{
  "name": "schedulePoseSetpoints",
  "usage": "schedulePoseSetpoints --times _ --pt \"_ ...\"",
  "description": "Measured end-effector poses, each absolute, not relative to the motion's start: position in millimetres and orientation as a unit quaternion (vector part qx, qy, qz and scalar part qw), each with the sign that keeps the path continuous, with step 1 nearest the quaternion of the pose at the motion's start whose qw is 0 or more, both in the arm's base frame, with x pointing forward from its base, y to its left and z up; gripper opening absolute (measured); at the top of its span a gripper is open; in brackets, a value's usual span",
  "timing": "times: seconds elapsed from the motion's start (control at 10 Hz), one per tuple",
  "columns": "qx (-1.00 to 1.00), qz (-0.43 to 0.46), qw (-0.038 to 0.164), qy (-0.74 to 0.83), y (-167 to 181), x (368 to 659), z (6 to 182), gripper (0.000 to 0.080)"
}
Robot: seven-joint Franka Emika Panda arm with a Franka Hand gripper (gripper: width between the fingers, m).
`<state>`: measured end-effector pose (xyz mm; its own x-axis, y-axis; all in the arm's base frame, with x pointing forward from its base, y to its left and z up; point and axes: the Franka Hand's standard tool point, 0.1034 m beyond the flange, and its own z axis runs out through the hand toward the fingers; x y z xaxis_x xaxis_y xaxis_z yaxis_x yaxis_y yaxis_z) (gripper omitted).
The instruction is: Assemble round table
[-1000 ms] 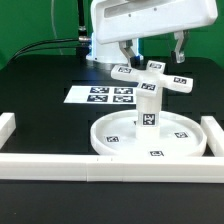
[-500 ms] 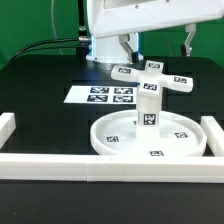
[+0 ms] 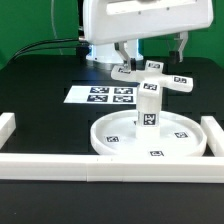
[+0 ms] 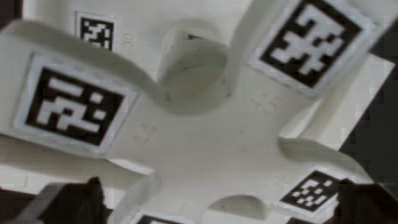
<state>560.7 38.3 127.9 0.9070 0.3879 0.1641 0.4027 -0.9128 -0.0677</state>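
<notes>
The large round rimmed disc (image 3: 178,140) lies flat on the black table. The short cylindrical leg (image 3: 148,108) stands upright in its middle. The cross-shaped knobbed base (image 3: 150,77) sits on top of the leg, with tags on its arms. My gripper (image 3: 152,52) hangs just above the base, open, with one finger near each side of it and nothing held. In the wrist view the base (image 4: 196,140) fills the picture, and the dark fingertips (image 4: 71,200) show at the two lower corners around my gripper (image 4: 217,205).
The marker board (image 3: 80,96) lies behind the disc toward the exterior view's left. White border rails run along the front (image 3: 60,165), the left (image 3: 8,128) and the right (image 3: 213,135). Black cables lie at the back left.
The gripper's fingers have turned and are still close to the cross base. The disc, leg and base have not moved.
</notes>
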Motion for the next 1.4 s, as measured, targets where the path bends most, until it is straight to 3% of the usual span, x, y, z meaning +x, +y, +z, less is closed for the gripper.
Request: schedulePoseSetpoints --times 1.4 --pt "-0.966 -0.06 0.043 -0.247 30 554 107.7 0.0649"
